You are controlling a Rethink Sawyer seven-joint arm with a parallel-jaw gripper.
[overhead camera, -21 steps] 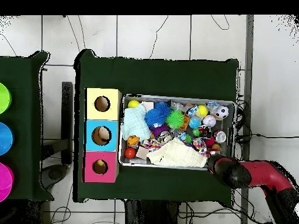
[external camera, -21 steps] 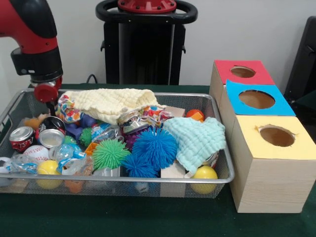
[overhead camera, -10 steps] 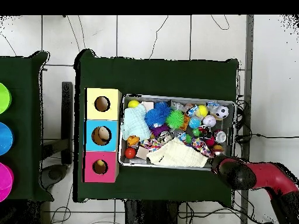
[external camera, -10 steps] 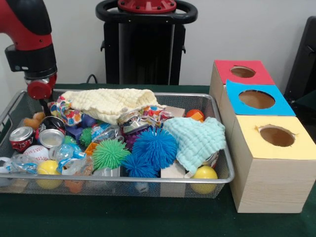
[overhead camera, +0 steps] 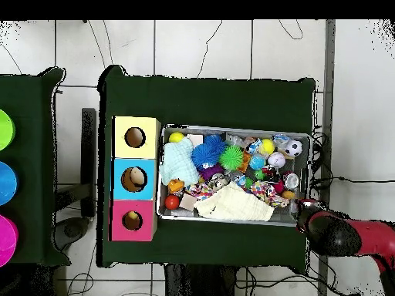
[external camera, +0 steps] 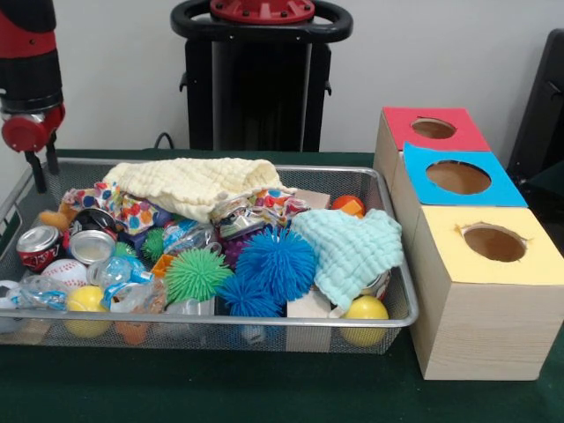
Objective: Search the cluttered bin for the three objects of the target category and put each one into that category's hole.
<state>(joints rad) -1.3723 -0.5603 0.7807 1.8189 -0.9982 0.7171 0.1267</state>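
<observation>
- Gripper [external camera: 41,167] seen empty, fingers spread, just outside the bin [external camera: 264,330] corner.
- No target yet picked; bin full of clutter.
- Something pale seen in the blue box [overhead camera: 136,179] hole; yellow box [external camera: 489,291] hole looks empty.

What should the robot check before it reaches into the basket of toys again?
1. Gripper empty: ok, nothing hangs between its two thin fingers.
2. Gripper clear of the wire basket: ok, it sits up at the corner, outside the pile.
3. Box holes reachable: ok, the red box, blue box and yellow box all have uncovered holes.
4. Hidden toys: not ok, the yellow cloth and the mint cloth cover part of the pile.
5. Which category is wanted: cannot tell.
</observation>
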